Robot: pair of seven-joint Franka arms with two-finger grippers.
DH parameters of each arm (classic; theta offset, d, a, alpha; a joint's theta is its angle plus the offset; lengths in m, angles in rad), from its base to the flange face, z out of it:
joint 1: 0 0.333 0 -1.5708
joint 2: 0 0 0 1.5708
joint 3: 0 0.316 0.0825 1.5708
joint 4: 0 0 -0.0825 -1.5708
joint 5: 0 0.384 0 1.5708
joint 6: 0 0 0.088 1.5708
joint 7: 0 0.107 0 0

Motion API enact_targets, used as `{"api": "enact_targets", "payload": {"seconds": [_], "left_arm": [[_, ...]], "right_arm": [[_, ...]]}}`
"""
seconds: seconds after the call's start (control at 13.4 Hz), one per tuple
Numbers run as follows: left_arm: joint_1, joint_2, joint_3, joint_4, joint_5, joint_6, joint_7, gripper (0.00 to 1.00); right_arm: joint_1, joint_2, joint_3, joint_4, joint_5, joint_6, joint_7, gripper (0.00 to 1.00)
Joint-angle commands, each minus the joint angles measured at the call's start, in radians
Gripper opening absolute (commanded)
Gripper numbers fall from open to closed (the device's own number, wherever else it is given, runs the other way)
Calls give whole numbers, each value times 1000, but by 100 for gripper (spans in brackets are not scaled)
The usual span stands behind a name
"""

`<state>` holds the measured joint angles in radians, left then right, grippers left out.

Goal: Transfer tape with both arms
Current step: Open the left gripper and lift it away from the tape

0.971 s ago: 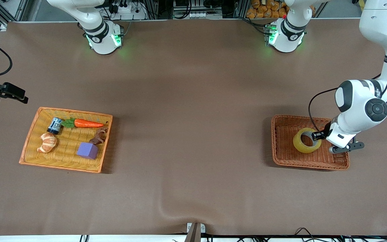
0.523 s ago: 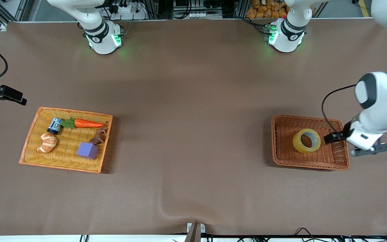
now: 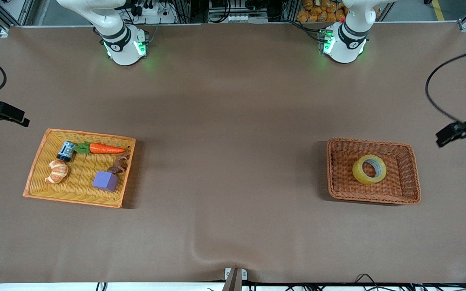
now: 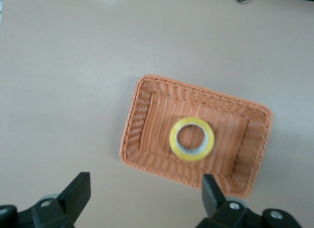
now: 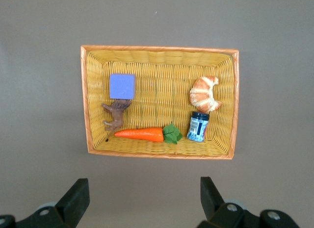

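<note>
The tape (image 3: pixel 369 169), a yellowish ring with a grey-white core, lies flat in the brown wicker basket (image 3: pixel 413 190) at the left arm's end of the table. It also shows in the left wrist view (image 4: pixel 192 139). My left gripper (image 4: pixel 145 194) is open and empty, high over the bare table beside that basket. Its black wrist part (image 3: pixel 457 132) and fingers show at the edge of the front view. My right gripper (image 5: pixel 142 194) is open and empty, high over the table beside the yellow basket (image 5: pixel 233 105). Its wrist part (image 3: pixel 4 112) shows at the front view's edge.
The yellow basket (image 3: pixel 34 173) at the right arm's end holds a purple cube (image 3: pixel 105 180), a carrot (image 3: pixel 105 148), a croissant (image 3: pixel 57 171), a small blue jar (image 3: pixel 66 150) and a brown toy animal (image 3: pixel 119 163). The brown tablecloth has a wrinkle (image 3: pixel 200 250) near the front edge.
My left gripper has risen out of the brown basket, leaving the tape lying in the basket. The right arm has hardly moved.
</note>
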<state>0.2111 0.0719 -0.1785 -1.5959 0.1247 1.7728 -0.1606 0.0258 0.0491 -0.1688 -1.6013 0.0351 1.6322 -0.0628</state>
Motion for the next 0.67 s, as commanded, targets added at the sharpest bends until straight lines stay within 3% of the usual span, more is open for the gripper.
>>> {"api": "enact_targets", "payload": {"seconds": [0.0,0.37,0.6], "left_arm": [[8,16,-24,119,-49,-133,21,100],[10,-24,-25,120,-97,-191,27,100],[-65,-57,2,114,-99,-196,7,100]], "right_arm": [[-10,-6,6,50,3,-34,-9,100],[-7,-14,12,67,5,-43,-9,100],[-7,-12,12,133,3,-119,-8,100]]}}
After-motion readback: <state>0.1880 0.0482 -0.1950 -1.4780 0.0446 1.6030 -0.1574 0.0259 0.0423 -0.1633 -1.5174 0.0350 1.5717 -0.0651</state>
